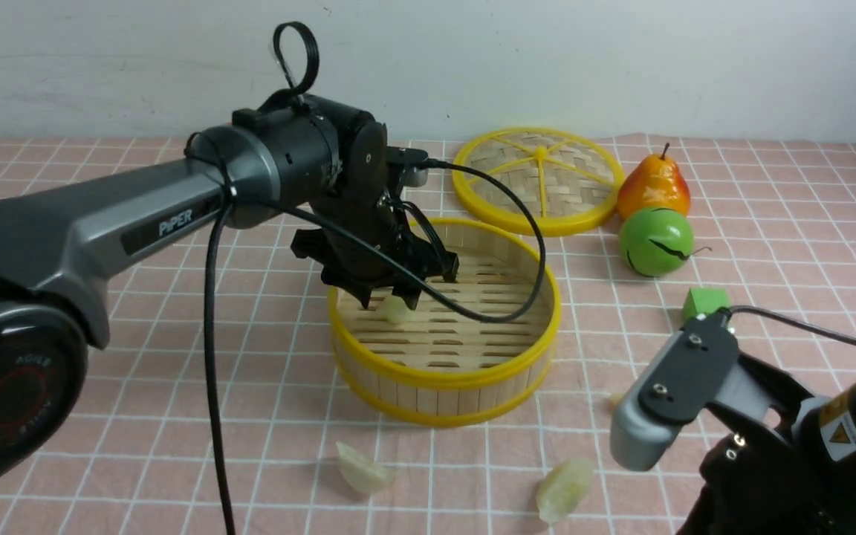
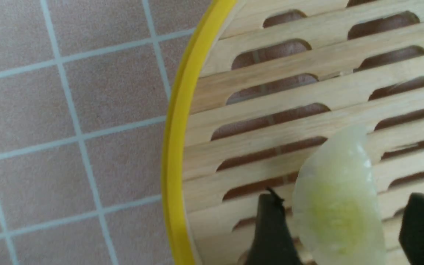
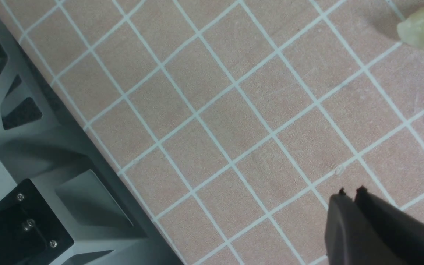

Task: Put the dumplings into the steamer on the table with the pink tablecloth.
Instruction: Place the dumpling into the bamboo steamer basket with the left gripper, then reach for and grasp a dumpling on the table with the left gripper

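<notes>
Dumpling [image 2: 339, 206] lies in the steamer [image 1: 443, 375], between the jaws of the released left end effector [image 1: 389, 299]; lift straight up before swinging away; right end effector [image 3: 350, 195] is clenched, empty.

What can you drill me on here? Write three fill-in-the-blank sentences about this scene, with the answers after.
One dumpling is inside the ___, between the open fingers of the left gripper. The jaws of the right gripper are ___. The pear stands beside a ___ round fruit.
Missing words: steamer; shut; green.
</notes>
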You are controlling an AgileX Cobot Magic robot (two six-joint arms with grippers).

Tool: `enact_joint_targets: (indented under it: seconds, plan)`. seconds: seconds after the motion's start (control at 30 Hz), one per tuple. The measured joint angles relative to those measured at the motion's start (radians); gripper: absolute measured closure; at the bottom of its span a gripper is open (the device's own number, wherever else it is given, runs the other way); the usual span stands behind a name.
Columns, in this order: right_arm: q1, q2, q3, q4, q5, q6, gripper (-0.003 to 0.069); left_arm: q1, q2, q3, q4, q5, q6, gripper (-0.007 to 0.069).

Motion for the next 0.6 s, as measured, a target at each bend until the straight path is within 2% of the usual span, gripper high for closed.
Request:
enact_joint_targets:
  seconds: [0.1,0.3,0.47,0.6]
  plan:
    - [0.0,0.0,0.0,-0.004,-0.007,0.0,0.0619,0.0,-0.038,-0.038,-0.003,0.115,0.031,0.0095]
    - [0.0,0.0,0.0,-0.006,-0.006,0.0,0.0613,-0.031,-0.14,-0.071,-0.057,0.337,0.2,0.008]
    - [0.0,-0.008,0.0,-0.002,0.042,0.0,0.0603,-0.122,-0.235,-0.038,-0.108,0.357,0.342,0.0088]
    - [0.0,-0.047,0.0,-0.002,0.081,0.0,0.0598,-0.165,-0.321,0.073,-0.125,0.357,0.467,0.0089]
